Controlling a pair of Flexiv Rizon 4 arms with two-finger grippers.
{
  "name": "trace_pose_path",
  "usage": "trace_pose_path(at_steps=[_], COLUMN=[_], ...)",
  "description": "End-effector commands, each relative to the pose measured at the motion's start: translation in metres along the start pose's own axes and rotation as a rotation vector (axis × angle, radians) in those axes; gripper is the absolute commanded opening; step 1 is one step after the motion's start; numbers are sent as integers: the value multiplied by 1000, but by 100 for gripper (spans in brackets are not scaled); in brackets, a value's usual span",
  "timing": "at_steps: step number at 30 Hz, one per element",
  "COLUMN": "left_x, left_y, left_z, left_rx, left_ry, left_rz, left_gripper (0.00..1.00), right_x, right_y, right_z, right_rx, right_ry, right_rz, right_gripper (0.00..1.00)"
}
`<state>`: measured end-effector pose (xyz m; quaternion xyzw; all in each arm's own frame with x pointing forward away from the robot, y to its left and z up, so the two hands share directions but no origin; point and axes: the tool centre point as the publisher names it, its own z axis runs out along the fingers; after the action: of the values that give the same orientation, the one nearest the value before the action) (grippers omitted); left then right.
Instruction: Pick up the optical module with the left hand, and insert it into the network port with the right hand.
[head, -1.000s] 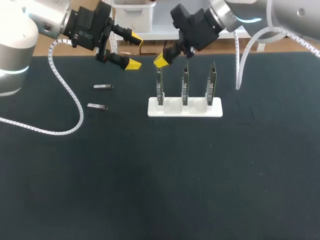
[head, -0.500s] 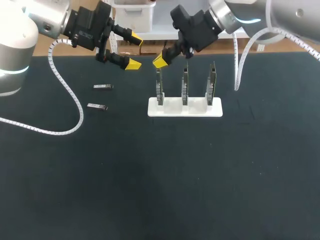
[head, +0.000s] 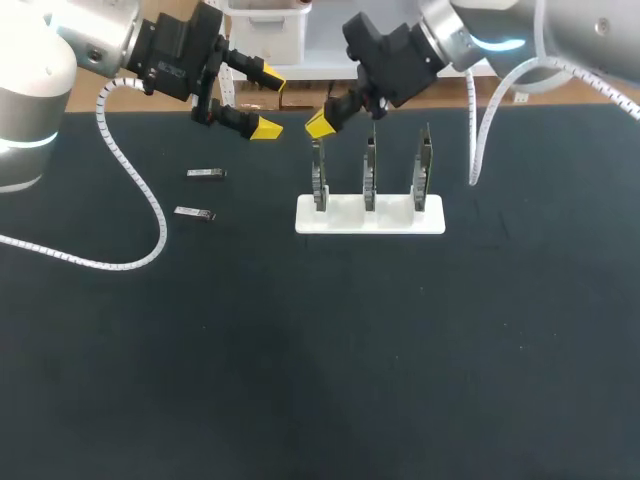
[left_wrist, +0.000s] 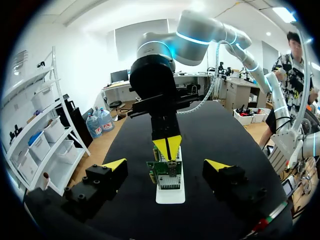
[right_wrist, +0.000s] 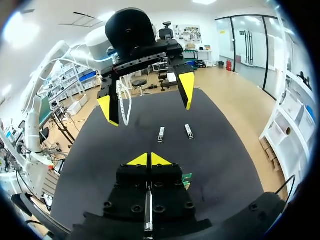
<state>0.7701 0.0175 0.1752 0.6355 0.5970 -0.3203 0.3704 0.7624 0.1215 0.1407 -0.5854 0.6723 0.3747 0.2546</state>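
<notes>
Head view comparison shows almost nothing altered: the left claw (head: 266, 101) is kept open above the tabletop (head: 300, 350), the right claw (head: 320, 124) is held closed on nothing visible over the boards (head: 369, 175), and the modules (head: 195, 212) lie untouched on the tabletop beside the stand (head: 370, 214), so pick-up is judged unstarted.

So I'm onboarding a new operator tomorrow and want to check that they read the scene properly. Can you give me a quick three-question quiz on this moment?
1. How many optical modules lie loose on the table?
2. True or false: the left gripper is shut on a module.
3. The right gripper hangs above which of the three circuit boards standing in the white holder? A) the one nearest the left arm B) the middle one C) the farthest one

Key: 1) Two. 2) False: it is open and empty. 3) A.
</notes>
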Motion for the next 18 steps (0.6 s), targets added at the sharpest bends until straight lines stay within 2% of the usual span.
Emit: trace_pose_path(at_steps=[1, 18], left_x=[-1, -1], left_y=[2, 2], left_z=[0, 0], left_rx=[5, 5], left_ry=[6, 6], left_rz=[-2, -2], left_gripper=[100, 100], right_x=[13, 14], right_y=[2, 6], right_z=[6, 12], right_rx=[9, 10], right_ry=[-5, -8], right_rz=[0, 19], right_gripper=[0, 0])
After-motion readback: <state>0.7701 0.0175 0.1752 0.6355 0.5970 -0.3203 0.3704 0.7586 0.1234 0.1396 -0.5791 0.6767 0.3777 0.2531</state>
